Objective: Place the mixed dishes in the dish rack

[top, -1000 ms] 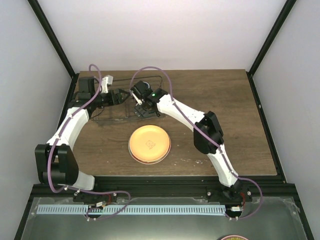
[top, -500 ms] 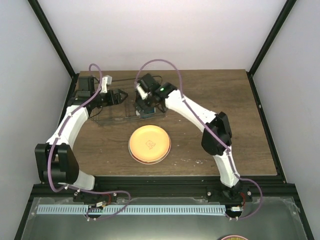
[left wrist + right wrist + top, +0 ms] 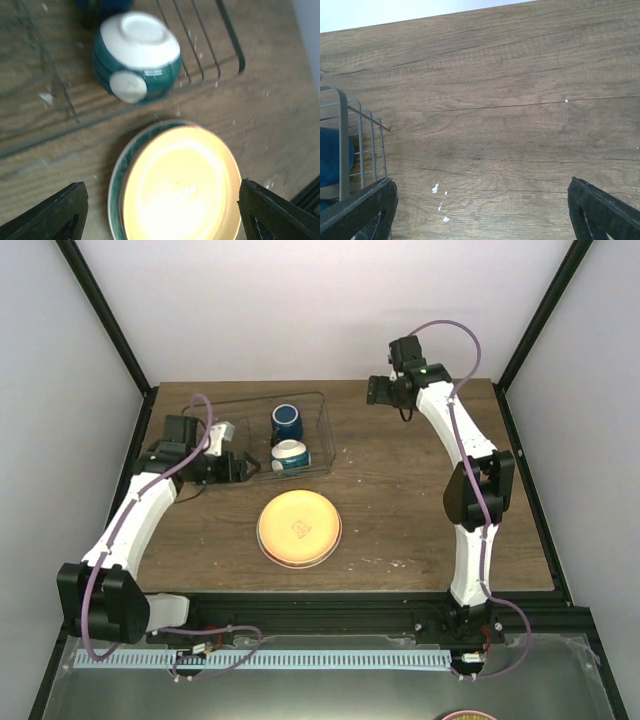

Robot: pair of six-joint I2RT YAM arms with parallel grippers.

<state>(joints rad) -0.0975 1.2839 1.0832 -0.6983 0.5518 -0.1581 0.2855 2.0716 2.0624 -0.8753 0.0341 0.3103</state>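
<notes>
The dish rack (image 3: pixel 215 410) of thin wire stands at the back left. In it are the dark blue mug (image 3: pixel 287 421) and the white-and-teal bowl (image 3: pixel 290 454), which lies bottom up in the left wrist view (image 3: pixel 136 57). The orange-yellow plate (image 3: pixel 299 528) lies on the table in front of the rack, stacked on a plate of which only a green rim (image 3: pixel 116 175) shows. My left gripper (image 3: pixel 248 466) is open and empty at the rack's near edge, above the plates (image 3: pixel 162 220). My right gripper (image 3: pixel 373 390) is open and empty over bare table right of the rack (image 3: pixel 482 210).
The rack's right end (image 3: pixel 342 135) and the mug (image 3: pixel 332 160) show at the left of the right wrist view. White specks (image 3: pixel 439 197) lie on the wood. Black frame posts (image 3: pixel 110 330) flank the table, and its near edge (image 3: pixel 350 590) meets a black rail.
My right arm has pulled out of the rack and swung to the back right of it. The bowl now shows lying in the rack. My left gripper has shifted toward the rack's near edge.
</notes>
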